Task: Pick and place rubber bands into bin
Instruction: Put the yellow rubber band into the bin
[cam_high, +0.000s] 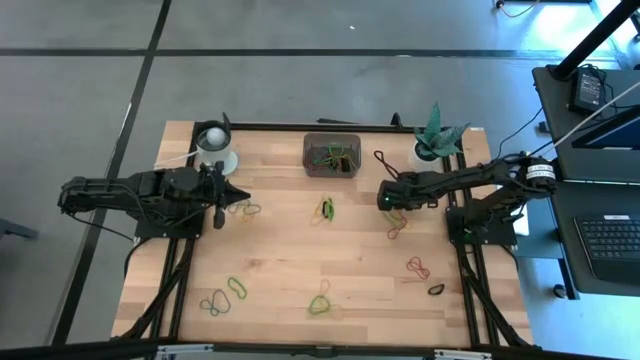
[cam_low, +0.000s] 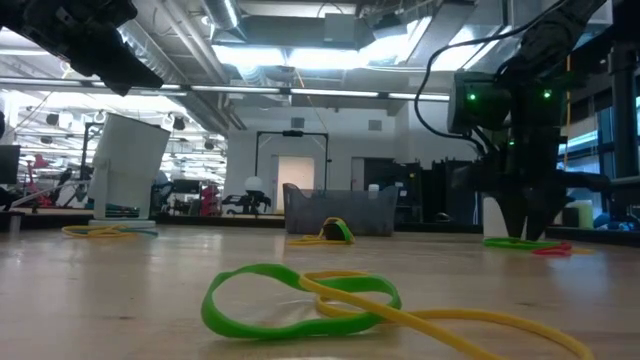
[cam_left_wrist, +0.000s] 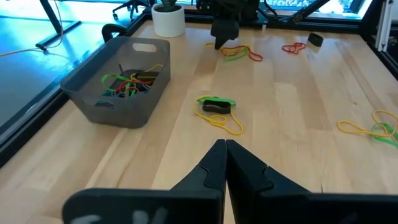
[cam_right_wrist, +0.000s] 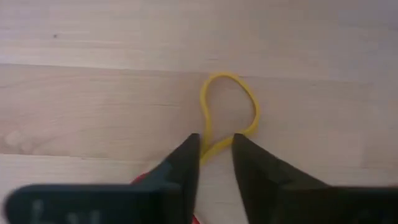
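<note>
Rubber bands lie scattered on the wooden table: a green and yellow one (cam_high: 327, 210) at the middle, and a yellow loop (cam_right_wrist: 229, 106) with orange and green ones (cam_high: 397, 222) under my right gripper. The grey bin (cam_high: 332, 155) stands at the far edge with several bands (cam_left_wrist: 129, 84) in it. My right gripper (cam_right_wrist: 216, 146) points down at the table, open by a narrow gap, and a strand of the yellow loop runs between its fingertips. My left gripper (cam_left_wrist: 225, 144) is shut and empty, hovering above the table's left side (cam_high: 240, 194). My right gripper comes from above, pointing down. Its fingertips (cam_right_wrist: 186, 155) stand on either side of one strand of the yellow loop (cam_right_wrist: 211, 148), which lies flat on the table. Whether they touch the strand I cannot tell.
A white cup (cam_high: 215, 140) stands at the far left, a potted plant (cam_high: 432, 145) at the far right. More bands lie near the left gripper (cam_high: 243, 209), along the near edge (cam_high: 320, 303) (cam_high: 238, 288), and at the near right, red (cam_high: 417, 267) and black (cam_high: 437, 290).
</note>
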